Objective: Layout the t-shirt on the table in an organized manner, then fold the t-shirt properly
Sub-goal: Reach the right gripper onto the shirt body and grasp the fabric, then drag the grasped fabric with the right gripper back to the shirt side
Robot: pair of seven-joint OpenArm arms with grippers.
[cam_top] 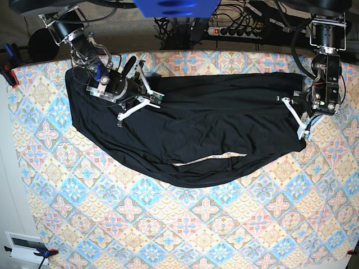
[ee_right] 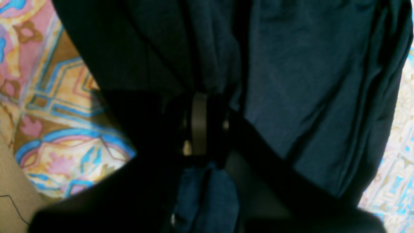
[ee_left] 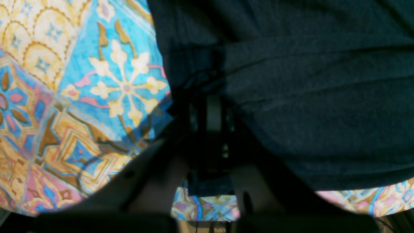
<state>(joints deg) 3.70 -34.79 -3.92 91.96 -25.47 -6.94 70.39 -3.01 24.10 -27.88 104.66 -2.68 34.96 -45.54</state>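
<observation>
Across the far half of the table [cam_top: 168,224], the t-shirt [cam_top: 196,134] lies stretched out sideways as one long black band (its near edge sags in a curve, with a thin sliver of patterned cloth showing through a fold). The left gripper [cam_top: 303,109] sits at the shirt's end on the base view's right; in its wrist view the jaws are pressed together on the fabric's edge, a tuft of it poking out behind them. The right gripper [cam_top: 132,92] sits at the far edge, well in from the opposite end, pinching a gathered bunch of fabric, though that wrist view is dark, so the exact hold looks only probable.
</observation>
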